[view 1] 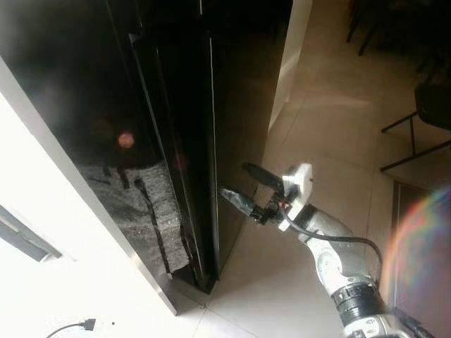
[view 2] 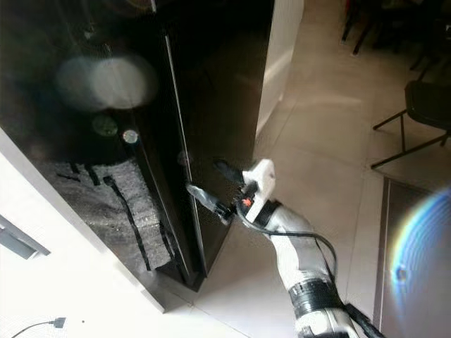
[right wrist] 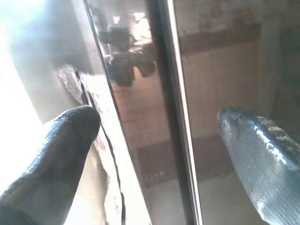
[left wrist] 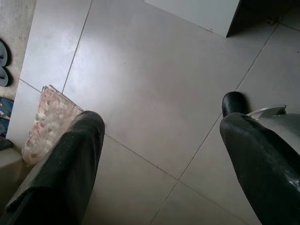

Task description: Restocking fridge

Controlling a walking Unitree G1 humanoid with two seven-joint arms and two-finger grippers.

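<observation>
- Here, the glossy black fridge (view 1: 176, 141) stands tall on pale floor tiles (view 1: 317, 141).
- Right gripper (view 2: 211, 186) — fingers spread, holding nothing — reaches its door edge.
- Whether opening or closing, cannot tell; left gripper (left wrist: 159, 154) hangs spread too.

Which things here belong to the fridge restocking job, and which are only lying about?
Belong to the job:
- black fridge, doors shut
- right gripper, open, its fingers at the fridge's front edge

Only lying about:
- cable plug on the white surface
- dark chair across the tiled floor
- patterned mat and slippers, near the idle left gripper
</observation>
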